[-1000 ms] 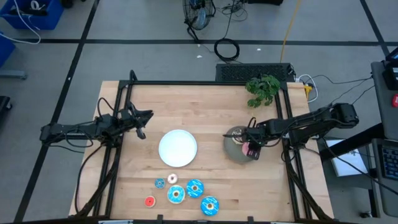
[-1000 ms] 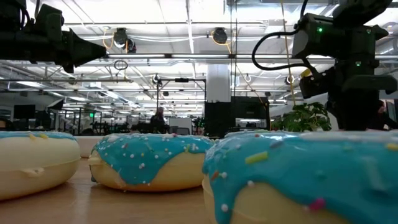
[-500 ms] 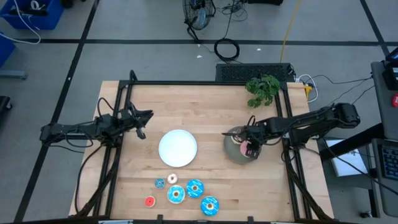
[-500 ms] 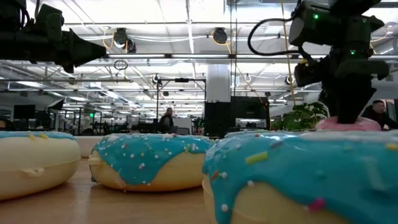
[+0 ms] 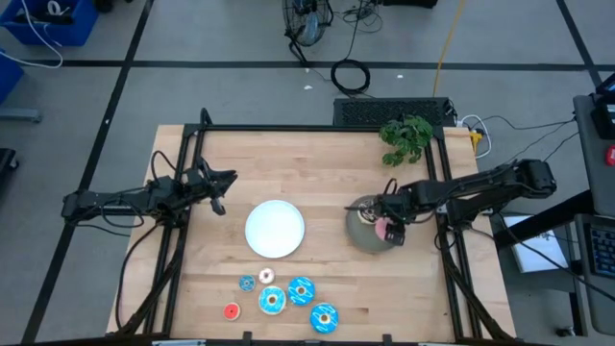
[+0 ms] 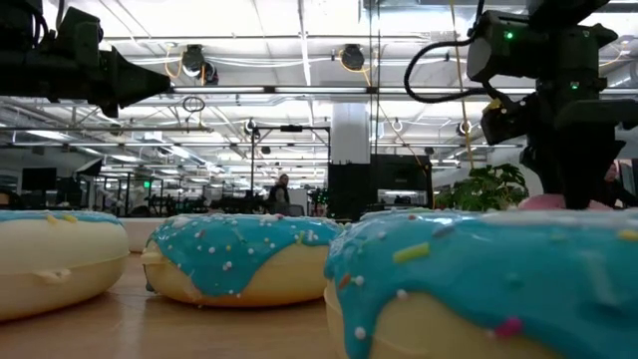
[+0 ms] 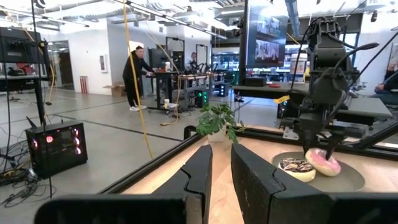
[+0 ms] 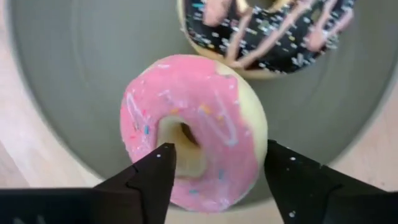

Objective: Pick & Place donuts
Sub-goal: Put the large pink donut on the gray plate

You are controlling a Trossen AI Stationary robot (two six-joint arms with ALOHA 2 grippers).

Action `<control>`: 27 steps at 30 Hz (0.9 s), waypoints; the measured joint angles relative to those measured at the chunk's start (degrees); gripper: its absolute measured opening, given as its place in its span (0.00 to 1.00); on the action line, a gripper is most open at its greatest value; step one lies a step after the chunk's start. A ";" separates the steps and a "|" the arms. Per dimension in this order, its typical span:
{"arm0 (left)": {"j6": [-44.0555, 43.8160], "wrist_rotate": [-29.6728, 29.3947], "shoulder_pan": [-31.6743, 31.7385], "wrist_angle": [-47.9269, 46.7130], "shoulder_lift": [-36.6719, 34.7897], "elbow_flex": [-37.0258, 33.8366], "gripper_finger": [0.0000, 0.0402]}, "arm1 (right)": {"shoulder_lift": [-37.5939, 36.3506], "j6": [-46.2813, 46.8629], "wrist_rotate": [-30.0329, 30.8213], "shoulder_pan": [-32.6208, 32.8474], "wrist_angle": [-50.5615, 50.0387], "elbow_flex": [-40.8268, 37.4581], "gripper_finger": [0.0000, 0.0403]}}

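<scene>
We are watching the right gripper (image 8: 214,168) standing wide astride the pink donut (image 8: 194,127) on the grey plate (image 5: 363,234), right | left gripper (image 7: 221,163) hovering narrow, empty, at the left | blue donuts (image 5: 301,289) lying near

Pink-iced donut (image 8: 194,130) and dark pink-drizzled sprinkled donut (image 8: 267,31) on grey plate (image 8: 74,74)

Both arms are dark, slender and jointed, black cables looping along them, the right arm (image 5: 471,189) carrying a boxy black wrist housing with a small green light, and each one ending in two matte black fingers, the left arm's tapering to a point.
</scene>
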 joint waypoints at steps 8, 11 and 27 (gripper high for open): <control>-0.03 -0.02 0.02 0.00 0.00 0.00 0.17 | -1.10 -0.22 -0.11 -1.40 -1.32 -0.02 0.69; -0.09 -0.02 0.02 0.00 0.00 0.00 0.17 | -2.00 -0.25 -0.38 -1.40 -1.69 0.32 0.71; -0.16 -0.04 0.00 -0.02 0.02 0.00 0.17 | -4.75 -4.96 7.35 -1.38 0.71 4.70 0.57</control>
